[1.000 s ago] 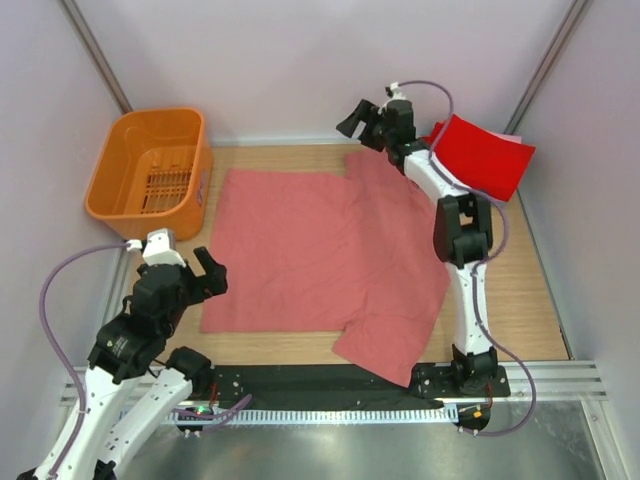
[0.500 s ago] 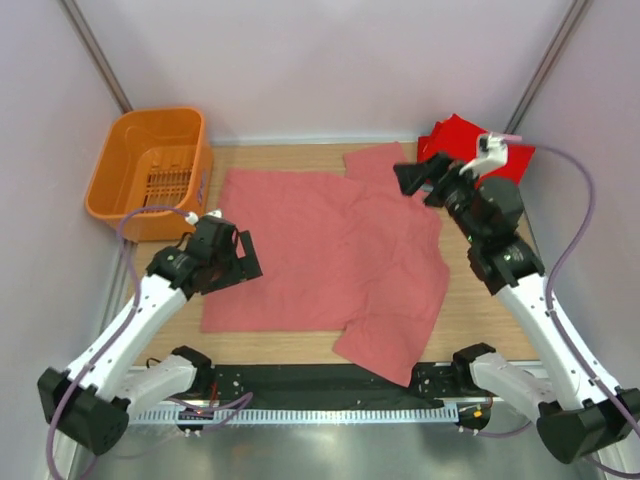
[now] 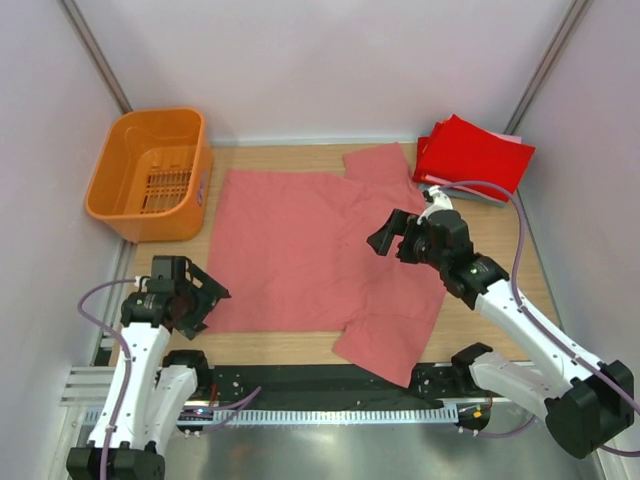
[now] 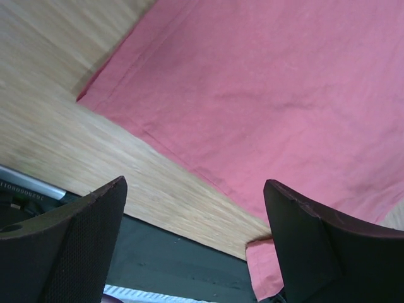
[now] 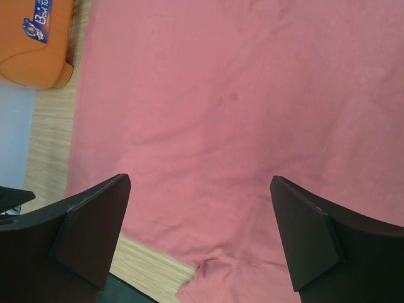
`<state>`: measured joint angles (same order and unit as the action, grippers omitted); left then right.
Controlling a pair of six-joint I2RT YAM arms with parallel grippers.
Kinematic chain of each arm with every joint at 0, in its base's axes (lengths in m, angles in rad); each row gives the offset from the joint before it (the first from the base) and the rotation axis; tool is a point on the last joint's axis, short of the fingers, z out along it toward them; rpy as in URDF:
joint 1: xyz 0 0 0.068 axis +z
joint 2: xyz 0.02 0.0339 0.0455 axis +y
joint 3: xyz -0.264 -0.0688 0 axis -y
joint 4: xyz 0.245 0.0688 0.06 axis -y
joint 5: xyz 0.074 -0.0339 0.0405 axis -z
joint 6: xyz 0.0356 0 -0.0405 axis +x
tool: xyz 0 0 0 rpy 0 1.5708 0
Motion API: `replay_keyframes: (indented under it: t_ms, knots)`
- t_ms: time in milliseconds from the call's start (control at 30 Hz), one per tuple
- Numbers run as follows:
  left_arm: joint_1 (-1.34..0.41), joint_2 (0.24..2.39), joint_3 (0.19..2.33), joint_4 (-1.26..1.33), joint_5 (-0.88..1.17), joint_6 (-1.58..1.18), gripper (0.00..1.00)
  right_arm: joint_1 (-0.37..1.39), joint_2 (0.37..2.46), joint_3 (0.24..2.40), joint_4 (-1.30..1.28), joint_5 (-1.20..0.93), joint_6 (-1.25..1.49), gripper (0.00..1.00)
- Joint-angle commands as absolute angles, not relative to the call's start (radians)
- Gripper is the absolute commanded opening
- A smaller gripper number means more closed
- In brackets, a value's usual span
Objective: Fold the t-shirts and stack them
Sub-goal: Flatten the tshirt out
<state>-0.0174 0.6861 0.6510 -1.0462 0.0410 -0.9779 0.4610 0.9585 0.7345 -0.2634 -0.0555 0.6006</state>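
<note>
A large salmon-pink t-shirt [image 3: 310,250] lies spread flat on the wooden table, one sleeve at the back, the other hanging over the near edge. A bright red folded t-shirt [image 3: 475,155] rests at the back right on pale folded ones, of which only a thin edge [image 3: 465,193] shows. My left gripper [image 3: 210,308] hovers open by the pink shirt's near-left corner; in the left wrist view the gripper [image 4: 196,214] is over bare wood beside the shirt's hem [image 4: 271,95]. My right gripper [image 3: 385,232] hangs open above the shirt's right half [image 5: 221,113], nothing between its fingers [image 5: 95,233].
An orange slotted basket [image 3: 150,172] stands at the back left, its corner [image 5: 38,44] also in the right wrist view. A black strip [image 4: 177,265] and a metal rail run along the table's near edge. Pale walls close in the left, back and right sides.
The left gripper drew back from the shirt's left edge to its near-left corner. The right gripper swung from beside the red shirt down over the pink shirt's right half.
</note>
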Motion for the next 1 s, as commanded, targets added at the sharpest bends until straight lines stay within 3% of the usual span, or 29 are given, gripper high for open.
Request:
replay_keyframes:
  t_ms: [0, 200, 433, 667, 700, 733, 967]
  knots:
    - [-0.011, 0.721, 0.634, -1.059, 0.006, -1.061, 0.89, 0.466, 0.986, 0.75, -0.18, -0.1, 0.606, 1.0]
    - [-0.031, 0.733, 0.603, -0.986, -0.083, -1.123, 0.81, 0.466, 1.028, 0.727, -0.126, -0.15, 0.606, 1.0]
    - [-0.274, 0.922, 0.572, -0.933, -0.277, -1.258, 0.87, 0.466, 1.054, 0.73, -0.121, -0.169, 0.568, 1.0]
    - [-0.279, 0.883, 0.467, -0.891, -0.36, -1.311, 0.8, 0.466, 1.045, 0.712, -0.124, -0.172, 0.566, 1.0]
    - [-0.279, 0.899, 0.456, -0.882, -0.365, -1.315, 0.76, 0.466, 1.048, 0.709, -0.124, -0.172, 0.569, 1.0]
    - [-0.279, 0.9, 0.451, -0.876, -0.391, -1.315, 0.64, 0.466, 1.049, 0.706, -0.124, -0.175, 0.569, 1.0]
    - [-0.279, 0.926, 0.407, -0.779, -0.426, -1.327, 0.52, 0.468, 1.055, 0.703, -0.141, -0.167, 0.56, 1.0]
